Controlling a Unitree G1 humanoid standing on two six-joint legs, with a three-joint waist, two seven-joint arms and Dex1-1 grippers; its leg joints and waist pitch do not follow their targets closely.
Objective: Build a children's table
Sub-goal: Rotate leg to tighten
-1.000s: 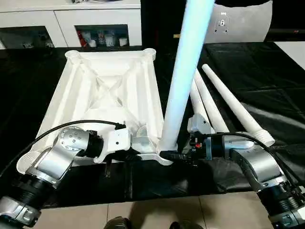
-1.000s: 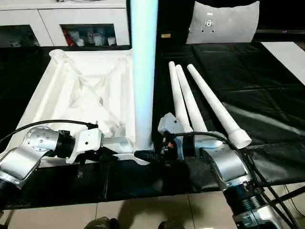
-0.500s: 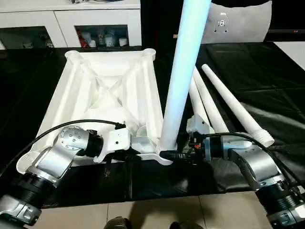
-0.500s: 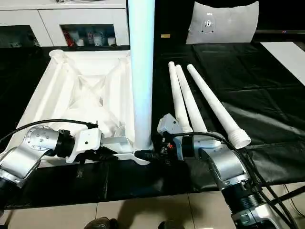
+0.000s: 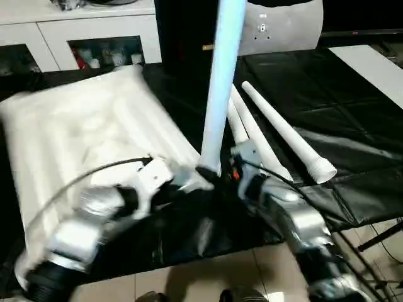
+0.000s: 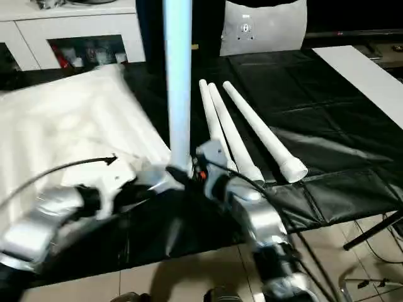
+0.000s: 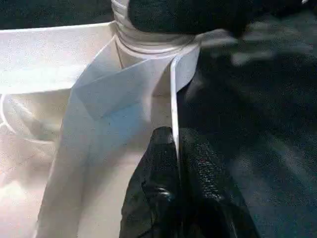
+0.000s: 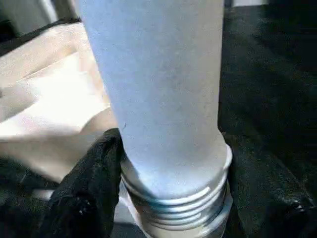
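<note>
The white table top (image 5: pixel 75 126) lies upside down on the black-covered tabletop (image 5: pixel 352 113), and everything else is placed from it. At its near corner on the robot's right, one white leg (image 5: pixel 221 75) stands upright, its threaded base seated at the round corner socket (image 7: pixel 153 47). The right tool (image 8: pixel 173 188) has its two black fingers (image 8: pixel 84 193) on either side of that leg's ribbed collar, gripping it just above the socket. The left tool (image 7: pixel 178 188) sits at the same corner from the table top's inner side, its fingers pressed together on the thin upright rim wall (image 7: pixel 174 99) that runs into the socket. Three more loose legs (image 6: pixel 252 129) lie side by side on the black cover just beyond the table top's right-hand edge, their narrow ends pointing away from the robot and their flared collars towards it; the outermost one lies a little apart from the other two. Past the table top's far edge stands a white cabinet (image 5: pixel 94 31) with small items on an open shelf, and a grey panel (image 6: pixel 264 28) stands behind the loose legs.
</note>
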